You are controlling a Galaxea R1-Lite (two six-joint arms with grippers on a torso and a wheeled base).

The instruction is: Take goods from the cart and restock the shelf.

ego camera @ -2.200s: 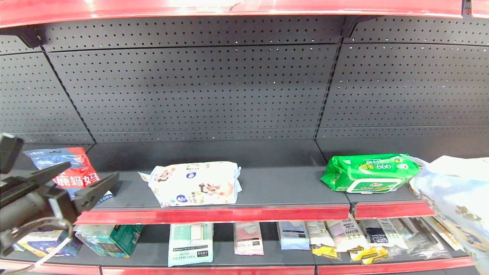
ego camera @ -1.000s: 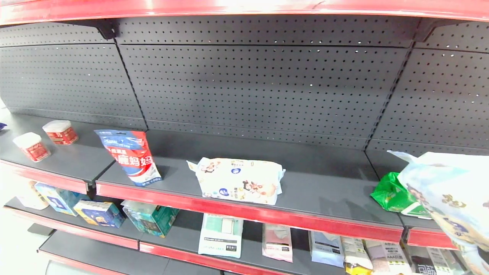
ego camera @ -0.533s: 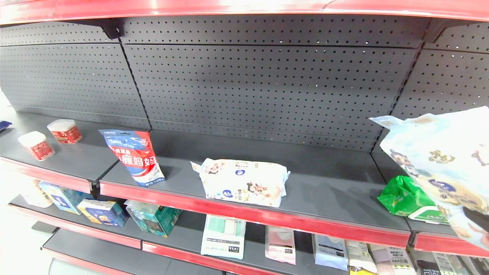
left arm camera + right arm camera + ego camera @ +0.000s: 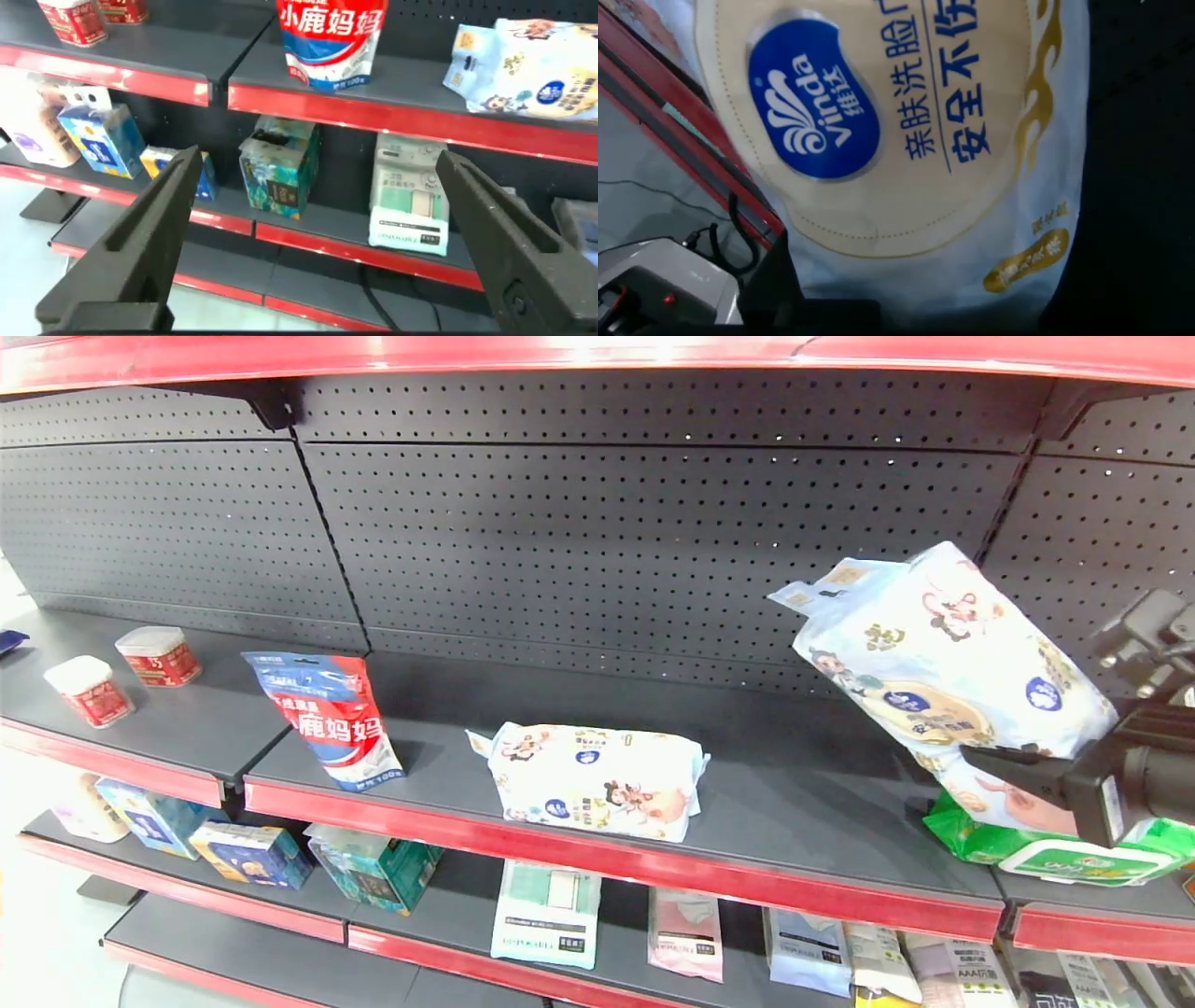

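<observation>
White film printed with cartoon figures wraps the held pack (image 4: 943,672), which hangs tilted in the air above the right end of the shelf (image 4: 803,803). Its upper corner points toward the pegboard (image 4: 607,541) and its lower end sits over the green pack (image 4: 1064,859). The step in hand looks like the placing. To do it well, the pack should go leftward to the bare stretch of shelf between the matching pack (image 4: 597,782), which lies flat, and the green one, so that it lands on neither. It should first be turned level, long side along the red front lip (image 4: 607,863). Then it should be lowered until its underside rests on the board before the grip lets go. A soft pack released while tilted is likely to flop or slide toward the edge, so it belongs well back from the lip.

The right tool (image 4: 1032,784) is clenched on the lower end of the held pack. In the right wrist view the held pack (image 4: 906,140) lies close against the camera, with dark fingers at its margins. The left tool (image 4: 318,161) stands spread wide and grasps nothing. It is low in front of the lower shelves (image 4: 308,229), well apart from the held pack.
</observation>
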